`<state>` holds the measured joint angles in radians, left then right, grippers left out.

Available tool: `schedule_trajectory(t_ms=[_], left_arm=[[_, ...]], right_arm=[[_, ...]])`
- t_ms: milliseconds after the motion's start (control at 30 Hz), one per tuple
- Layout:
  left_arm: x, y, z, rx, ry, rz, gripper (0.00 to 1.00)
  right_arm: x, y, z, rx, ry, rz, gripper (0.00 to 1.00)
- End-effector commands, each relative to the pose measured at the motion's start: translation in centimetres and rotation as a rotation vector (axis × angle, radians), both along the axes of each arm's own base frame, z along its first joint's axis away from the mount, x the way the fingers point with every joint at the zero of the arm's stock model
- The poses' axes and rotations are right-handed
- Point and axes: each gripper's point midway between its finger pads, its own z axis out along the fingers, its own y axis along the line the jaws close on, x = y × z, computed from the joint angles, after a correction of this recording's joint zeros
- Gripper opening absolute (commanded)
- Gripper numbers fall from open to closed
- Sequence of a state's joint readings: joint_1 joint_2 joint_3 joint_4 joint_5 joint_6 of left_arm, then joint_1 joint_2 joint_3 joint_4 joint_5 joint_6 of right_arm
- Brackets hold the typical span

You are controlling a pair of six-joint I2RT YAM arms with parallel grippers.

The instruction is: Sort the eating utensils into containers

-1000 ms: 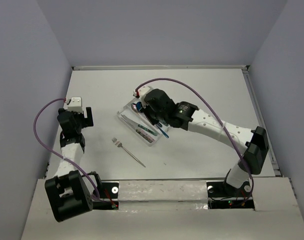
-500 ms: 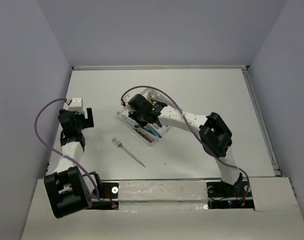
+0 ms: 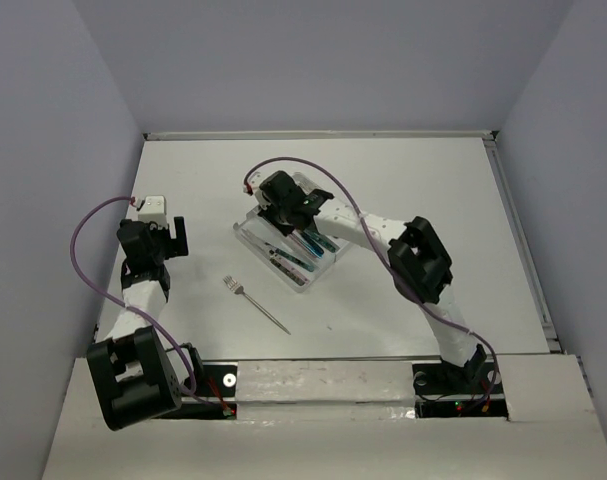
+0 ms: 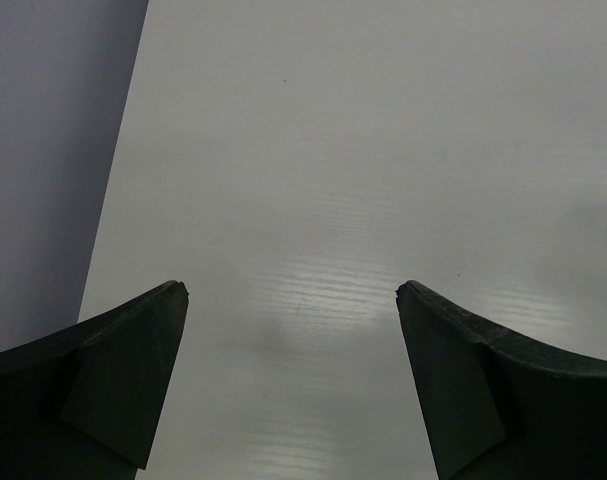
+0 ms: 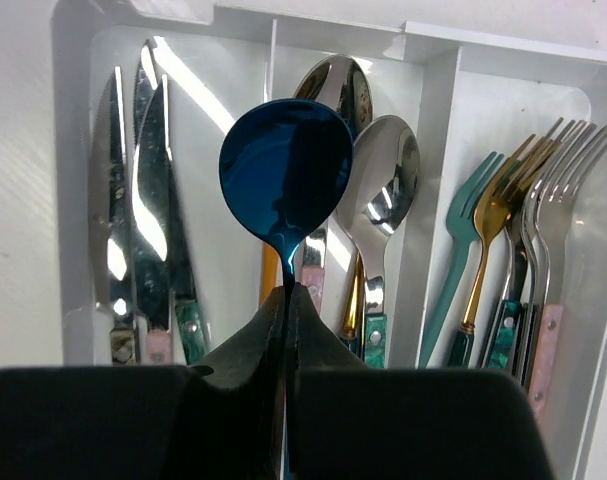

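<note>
Blue spoon (image 5: 285,165) pinched at the neck by the right hand (image 5: 288,298), bowl above the middle compartment of the white tray (image 5: 435,70). Tray: knives (image 5: 143,200) in one outer compartment, spoons (image 5: 383,180) middle, forks (image 5: 528,190) the other. One silver fork (image 3: 255,303) lies on the surface (image 3: 413,190) near the tray, on its arm-base side. Left hand (image 4: 293,295) spread wide, empty, well apart from the tray. Nearly done, I judge: spoon to release, one fork to fetch.
</note>
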<state>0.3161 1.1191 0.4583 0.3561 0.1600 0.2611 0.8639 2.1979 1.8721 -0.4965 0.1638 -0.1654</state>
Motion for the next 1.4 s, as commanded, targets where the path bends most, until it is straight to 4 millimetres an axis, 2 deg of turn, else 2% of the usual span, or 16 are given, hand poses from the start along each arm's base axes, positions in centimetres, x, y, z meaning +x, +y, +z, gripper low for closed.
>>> schedule_trajectory(t_ms=[0, 67, 100, 233, 400, 500, 533, 600, 633, 733, 800, 1100, 1267, 1300, 1333, 1367], left_arm=[[1.2, 0.7, 2.6, 0.034, -0.069, 0.004, 0.99], [1.2, 0.7, 2.6, 0.035, -0.068, 0.003, 0.99], [1.2, 0.7, 2.7, 0.035, -0.07, 0.004, 0.99], [1.2, 0.7, 2.7, 0.035, -0.071, 0.004, 0.99], [1.1, 0.6, 2.7, 0.035, -0.075, 0.003, 0.99], [1.1, 0.6, 2.9, 0.04, -0.08, 0.0, 0.99], [1.1, 0.6, 2.8, 0.038, -0.079, 0.001, 0.99], [1.1, 0.6, 2.8, 0.038, -0.079, 0.001, 0.99], [1.1, 0.6, 3.0, 0.039, -0.083, -0.001, 0.99], [1.1, 0.6, 3.0, 0.039, -0.083, -0.001, 0.99], [1.1, 0.6, 3.0, 0.04, -0.084, -0.001, 0.99], [0.9, 0.4, 3.2, 0.045, -0.096, -0.005, 0.99], [0.9, 0.4, 3.2, 0.045, -0.098, -0.005, 0.99], [0.9, 0.5, 3.2, 0.046, -0.094, -0.004, 0.99], [0.9, 0.4, 3.2, 0.044, -0.096, -0.006, 0.99], [0.9, 0.4, 3.2, 0.045, -0.098, -0.006, 0.99]], right_arm=[[2.3, 1.2, 0.5, 0.043, -0.033, 0.003, 0.0], [2.9, 0.7, 0.0, 0.033, -0.032, -0.016, 0.06], [2.9, 0.6, -0.1, 0.031, -0.029, -0.023, 0.19], [2.6, -0.1, 0.8, 0.026, -0.037, -0.038, 0.46], [1.1, -0.7, 4.1, 0.062, -0.038, -0.057, 0.5], [-2.6, 0.6, 4.3, 0.06, -0.02, -0.019, 0.53], [-5.5, 2.5, 4.8, 0.086, 0.003, 0.048, 0.57], [-9.6, 3.9, 3.1, 0.088, 0.077, 0.11, 0.59], [-12.9, 5.5, 2.4, 0.086, 0.109, 0.17, 0.63], [-16.4, 6.4, 0.5, 0.052, 0.172, 0.166, 0.67], [-18.3, 7.0, -1.4, 0.016, 0.217, 0.166, 0.68], [-18.4, 7.0, -6.4, -0.077, 0.278, 0.072, 0.67], [-18.3, 6.9, -6.7, -0.079, 0.283, 0.031, 0.6], [-18.3, 6.9, -6.7, -0.079, 0.287, 0.021, 0.55], [-18.2, 6.9, -6.7, -0.08, 0.287, 0.013, 0.37], [-18.3, 6.9, -7.1, -0.089, 0.295, 0.005, 0.24]])
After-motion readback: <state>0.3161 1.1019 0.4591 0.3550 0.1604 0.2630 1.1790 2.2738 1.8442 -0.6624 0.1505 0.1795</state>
